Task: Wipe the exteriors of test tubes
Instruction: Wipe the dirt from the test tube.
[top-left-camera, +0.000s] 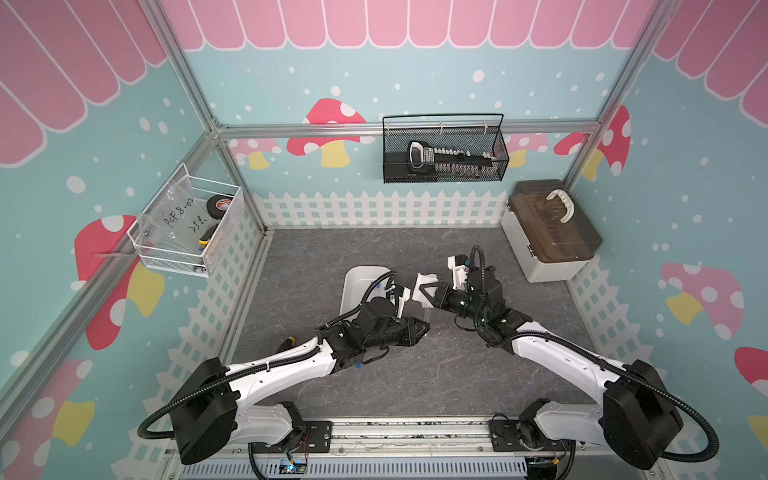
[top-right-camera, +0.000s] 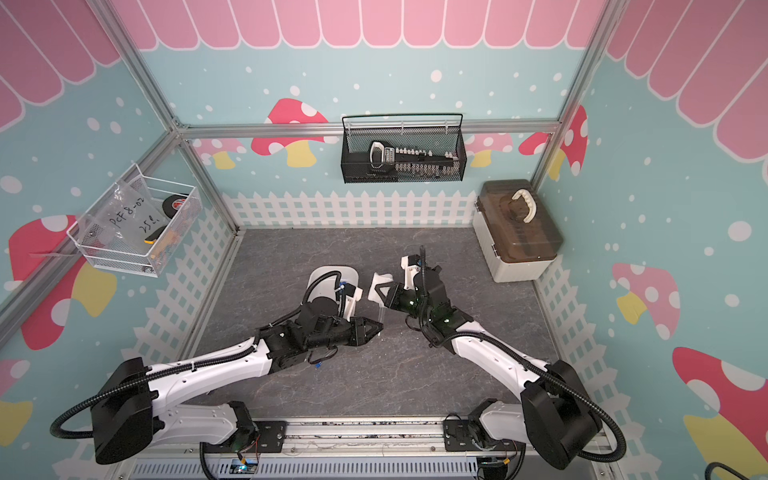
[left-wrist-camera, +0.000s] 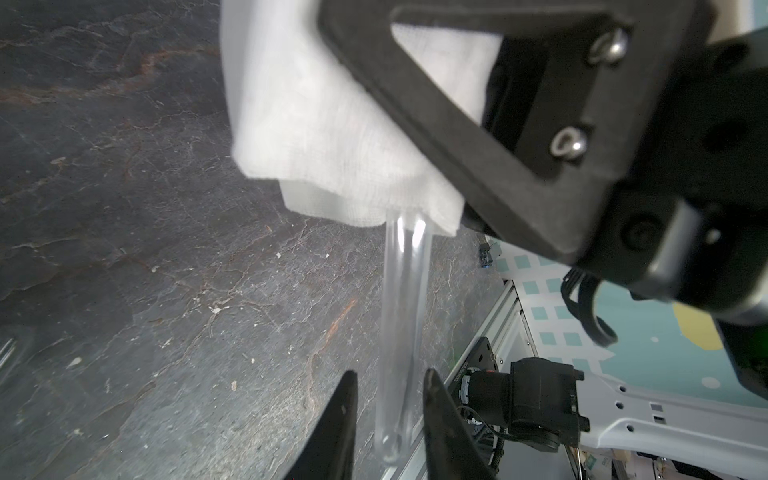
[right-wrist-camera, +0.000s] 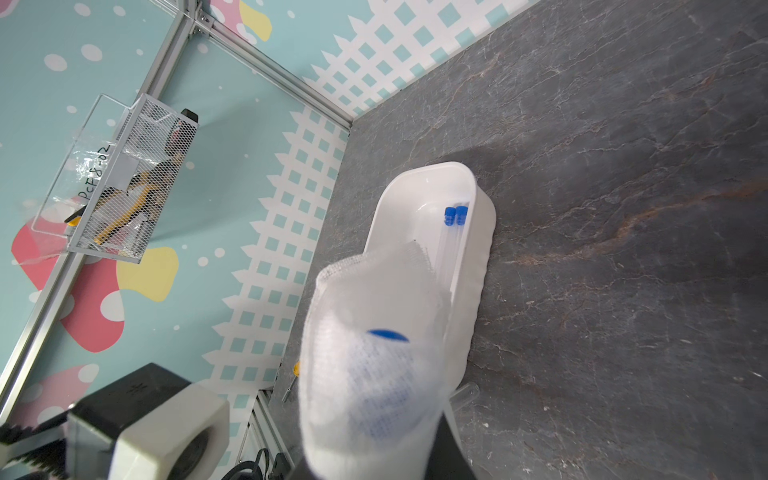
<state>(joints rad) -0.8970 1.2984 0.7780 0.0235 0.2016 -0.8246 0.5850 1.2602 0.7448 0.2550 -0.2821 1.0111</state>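
**Grey slab, one tube strung between two grippers**

Grey veined tabletop (top-left-camera: 374, 374) fills the cell floor. Above its middle the test tube (left-wrist-camera: 402, 316) runs roughly twelve to six in a top view; how steeply it tilts I cannot tell. Its twelve o'clock end is buried in the white cloth (left-wrist-camera: 332, 124), and the right gripper (top-left-camera: 419, 287) is clamped on that cloth. The round end sits at six, crosswise between the fingers (left-wrist-camera: 345, 419) of the left gripper (top-left-camera: 424, 328). They stand slightly apart, with a sliver of gap beside the glass.

The left arm reaches in from seven, gripper pointing to three. The right arm reaches in from five, gripper pointing to nine. Two capped tubes (right-wrist-camera: 451, 232) lie in the tray (right-wrist-camera: 484, 266), at nine from the grippers.

The next move is probably a stroke of cloth along the tube's axis, which needs the round end pinched firm.
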